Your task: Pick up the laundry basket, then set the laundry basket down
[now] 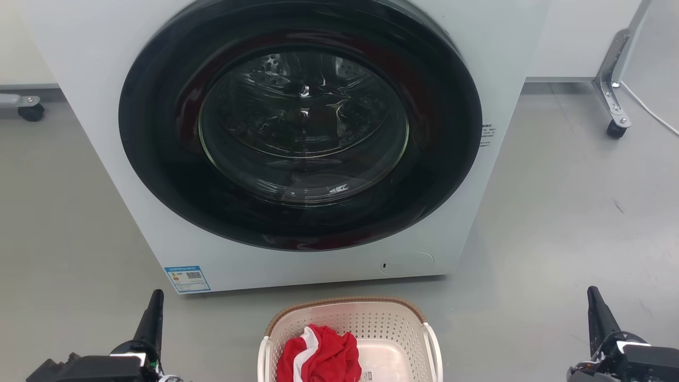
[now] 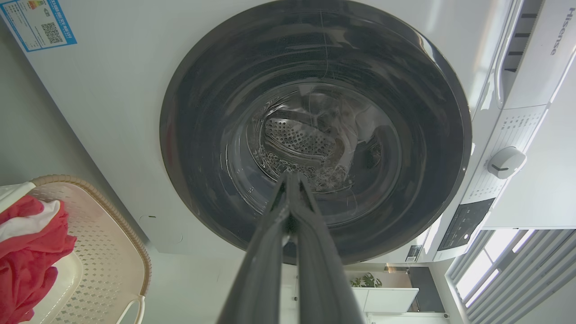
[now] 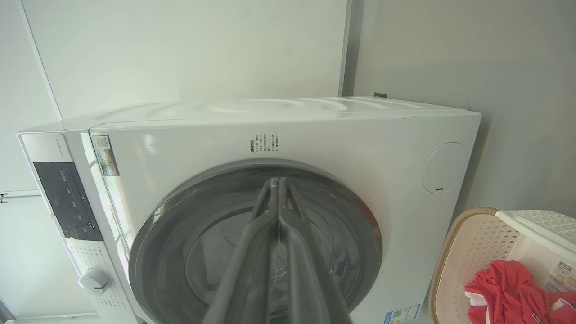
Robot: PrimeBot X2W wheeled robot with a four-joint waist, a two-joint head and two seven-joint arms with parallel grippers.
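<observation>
Head view: one laundry basket (image 1: 387,322)

The laundry basket (image 1: 382,321) stands upright on the grey floor (image 1: 557,239), just in front of the washer (image 1: 238,265), below the middle of its round door, with a thin strip of floor between them. It's a cream-white plastic tub with rounded corners. The walls are dotted with small holes and a brown woven-look band runs round the rim. A white handle runs along each side. Inside, a crumpled red and white garment (image 1: 323,355) is heaped toward the robot's left, leaving smooth bare bottom beside it. There seems to be a small label on that bottom, too small to read.
</observation>
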